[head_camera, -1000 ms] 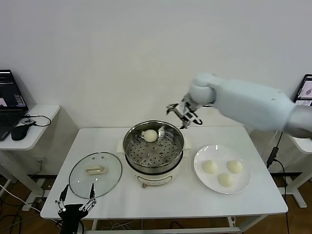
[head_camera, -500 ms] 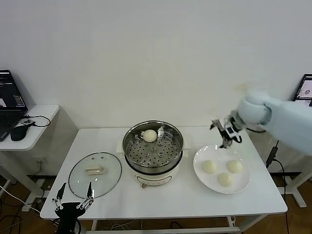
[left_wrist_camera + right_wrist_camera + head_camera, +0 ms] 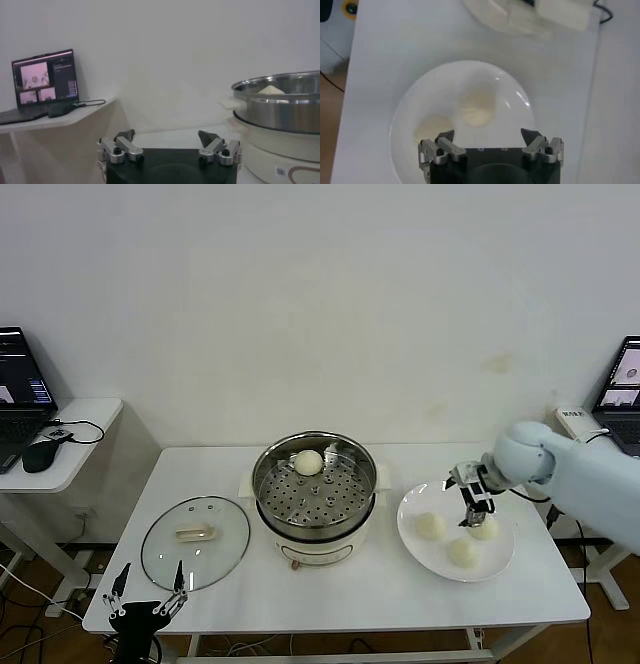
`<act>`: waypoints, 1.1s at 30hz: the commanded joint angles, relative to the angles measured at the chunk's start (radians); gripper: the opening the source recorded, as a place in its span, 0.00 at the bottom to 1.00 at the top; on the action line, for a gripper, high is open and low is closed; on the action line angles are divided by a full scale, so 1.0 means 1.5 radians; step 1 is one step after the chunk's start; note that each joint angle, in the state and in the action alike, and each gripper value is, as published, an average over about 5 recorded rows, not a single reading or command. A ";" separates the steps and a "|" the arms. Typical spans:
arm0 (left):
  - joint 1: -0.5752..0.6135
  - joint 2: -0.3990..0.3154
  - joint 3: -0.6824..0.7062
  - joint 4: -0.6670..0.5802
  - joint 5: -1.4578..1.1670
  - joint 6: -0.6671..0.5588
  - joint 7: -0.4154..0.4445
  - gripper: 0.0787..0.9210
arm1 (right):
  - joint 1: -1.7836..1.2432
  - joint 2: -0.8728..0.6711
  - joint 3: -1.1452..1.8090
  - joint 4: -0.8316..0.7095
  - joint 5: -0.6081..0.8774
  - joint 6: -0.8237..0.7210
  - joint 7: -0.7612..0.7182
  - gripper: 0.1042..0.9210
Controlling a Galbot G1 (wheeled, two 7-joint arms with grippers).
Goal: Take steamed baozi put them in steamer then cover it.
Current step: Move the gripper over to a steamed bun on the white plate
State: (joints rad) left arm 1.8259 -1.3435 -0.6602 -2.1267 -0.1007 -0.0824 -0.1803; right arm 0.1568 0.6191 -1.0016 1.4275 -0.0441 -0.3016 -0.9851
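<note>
Right gripper above the plate of buns

Steamer (image 3: 314, 487) at the centre of the white table (image 3: 350, 584): a shiny steel pot with a perforated tray, seated on a cream-white base, uncovered. One steamed baozi (image 3: 309, 462) lies on the tray toward the far rim; in the left wrist view its top shows just over the pot's edge (image 3: 271, 90). Glass lid (image 3: 195, 541) flat on the table to the robot's left of the steamer, apart from it, handle up. White plate (image 3: 420, 549) to the right of the steamer, near its base, carrying three further buns: one on the side nearest the steamer (image 3: 430, 526), one toward the front edge (image 3: 462, 552), one on the far right (image 3: 486, 529). Right gripper (image 3: 472, 499) is poised over the plate, directly above the far-right bun, fingers spread apart and grasping nothing; the fingertips do not touch the bun. In the right wrist view the gripper (image 3: 490, 136) looks down on the plate (image 3: 410, 110), with two buns visible ahead of the fingers (image 3: 479, 107) (image 3: 434, 127). Left gripper (image 3: 145, 589) waits low at the front left corner of the table, below the lid, fingers spread and empty; seen also in its own wrist view (image 3: 167, 141). Laptop (image 3: 20, 399) on a side desk at far left
</note>
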 commanded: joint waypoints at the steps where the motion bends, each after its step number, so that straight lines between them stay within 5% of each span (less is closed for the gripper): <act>1: 0.000 0.000 -0.001 0.003 0.000 0.002 0.000 0.88 | -0.090 0.040 0.056 -0.063 -0.029 0.004 -0.001 0.88; 20: -0.009 0.000 -0.004 0.014 -0.001 0.002 0.000 0.88 | -0.142 0.121 0.106 -0.145 -0.070 0.015 0.021 0.87; 33: -0.012 -0.001 -0.004 0.015 0.000 0.002 0.000 0.88 | -0.142 0.133 0.112 -0.162 -0.079 0.012 0.023 0.72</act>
State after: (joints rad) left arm 1.8073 -1.3449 -0.6659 -2.1029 -0.1014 -0.0802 -0.1808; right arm -0.0443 0.8042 -0.8410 1.2022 -0.1547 -0.2839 -0.9558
